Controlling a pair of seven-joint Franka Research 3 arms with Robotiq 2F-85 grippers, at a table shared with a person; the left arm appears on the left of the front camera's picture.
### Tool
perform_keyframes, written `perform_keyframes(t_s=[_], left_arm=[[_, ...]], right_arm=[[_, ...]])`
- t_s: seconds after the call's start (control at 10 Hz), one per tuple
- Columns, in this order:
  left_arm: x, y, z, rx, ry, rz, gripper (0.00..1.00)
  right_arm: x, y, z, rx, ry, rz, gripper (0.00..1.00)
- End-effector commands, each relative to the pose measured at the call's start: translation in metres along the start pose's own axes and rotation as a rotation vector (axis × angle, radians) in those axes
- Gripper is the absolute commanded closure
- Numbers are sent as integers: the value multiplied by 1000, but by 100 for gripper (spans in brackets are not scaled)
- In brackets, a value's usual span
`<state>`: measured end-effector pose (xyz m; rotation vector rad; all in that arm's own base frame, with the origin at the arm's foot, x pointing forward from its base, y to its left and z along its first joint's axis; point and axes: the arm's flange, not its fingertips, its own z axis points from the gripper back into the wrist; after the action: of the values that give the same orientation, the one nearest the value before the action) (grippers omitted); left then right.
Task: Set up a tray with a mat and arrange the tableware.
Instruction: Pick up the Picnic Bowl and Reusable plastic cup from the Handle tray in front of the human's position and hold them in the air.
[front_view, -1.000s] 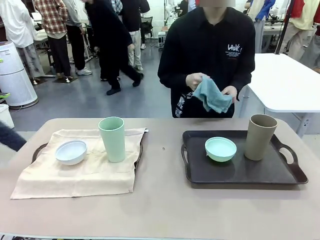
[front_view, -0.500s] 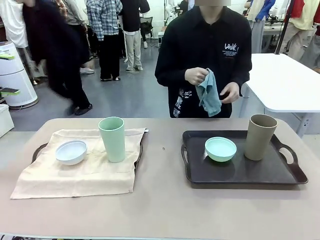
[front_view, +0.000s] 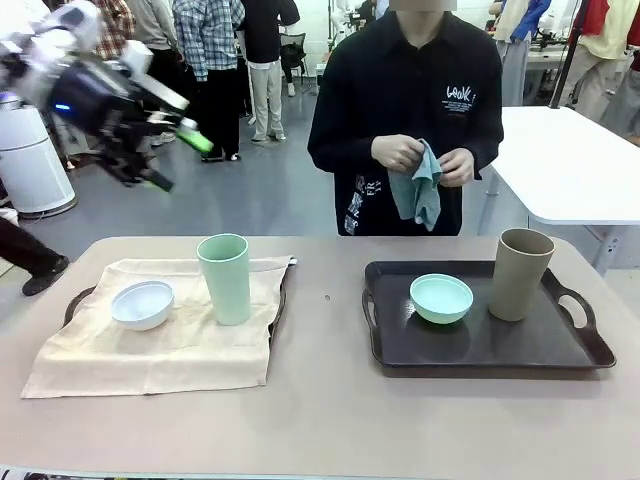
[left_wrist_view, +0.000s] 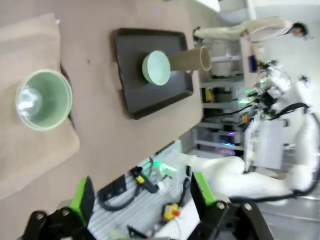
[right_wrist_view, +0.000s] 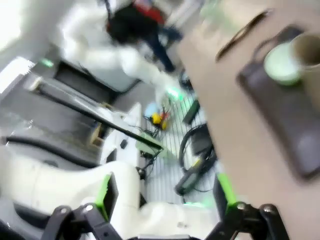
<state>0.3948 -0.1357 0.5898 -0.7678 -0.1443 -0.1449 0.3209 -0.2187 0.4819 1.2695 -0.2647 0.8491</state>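
- High in the upper left of the front view: left gripper (front_view: 180, 162), black with green pads. Jaws wide apart, nothing between them. Far above the table, so touching none of the tableware.
- At the bottom of the right wrist view: right gripper (right_wrist_view: 166, 195), jaws spread wide too, and empty. Very blurry there.
- On the left side of the tan table (front_view: 330, 420): dark tray (front_view: 78, 298) with a beige cloth mat (front_view: 150, 350) laid over it. Looks like the finished side, with the mat under the dishes as a soft bed.
- On that mat: small round white bowl (front_view: 142, 303) at the left and tall pale green cup (front_view: 224, 277) just beside it at the right. Upright cup, not touching the bowl.
- On the right side of the frame: second dark brown tray (front_view: 480, 350) with handles and no mat on it.
- On that bare tray: small round mint green bowl (front_view: 441, 297) near the middle and tall tan-brown cup (front_view: 521, 273) standing at the right. Near each other, but apart.
- At the top middle, behind the table: person's hands (front_view: 398, 153) holding a blue-green cloth (front_view: 420, 195) at chest height. Maybe a mat for the bare tray, but hard to be sure.
- Likely next need: left gripper to the cloth in the person's hands, with bowl and cup still on the bare tray.
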Motion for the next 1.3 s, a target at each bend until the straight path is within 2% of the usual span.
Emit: perform_keyframes(t_s=[0.0, 0.1, 0.3, 0.4, 0.5, 0.7, 0.8, 0.9, 1.0, 1.1, 1.2], left_arm=[[14, -10, -18, -120, 94, 47, 0], [0, 0, 0, 0, 0, 0, 0], [0, 0, 0, 0, 0, 0, 0], [7, -12, -19, -16, 24, 2, 0], [20, -46, -33, -41, -32, -30, 0], [45, -98, -75, -28, 7, -61, 0], [59, -122, -93, 62, -18, -39, 0], [79, -146, -118, 133, -28, -32, 0], [93, -162, -137, 147, -12, -7, 0], [44, -132, -105, 22, -18, -72, 0], [44, -132, -105, 22, -18, -72, 0]], right_arm=[[9, 16, 11, -49, -35, -139, 0], [9, 16, 11, -49, -35, -139, 0], [9, 16, 11, -49, -35, -139, 0], [-1, 6, 8, -28, -6, -82, 0], [16, -8, 10, -241, -217, -75, 0], [26, -22, -4, -360, -303, 63, 0], [24, -24, -8, -412, -313, 145, 0], [18, -27, -11, -468, -294, 173, 0], [10, -23, -15, -416, -132, 242, 0], [28, -29, 9, -395, -308, 111, 0], [28, -29, 9, -395, -308, 111, 0]])
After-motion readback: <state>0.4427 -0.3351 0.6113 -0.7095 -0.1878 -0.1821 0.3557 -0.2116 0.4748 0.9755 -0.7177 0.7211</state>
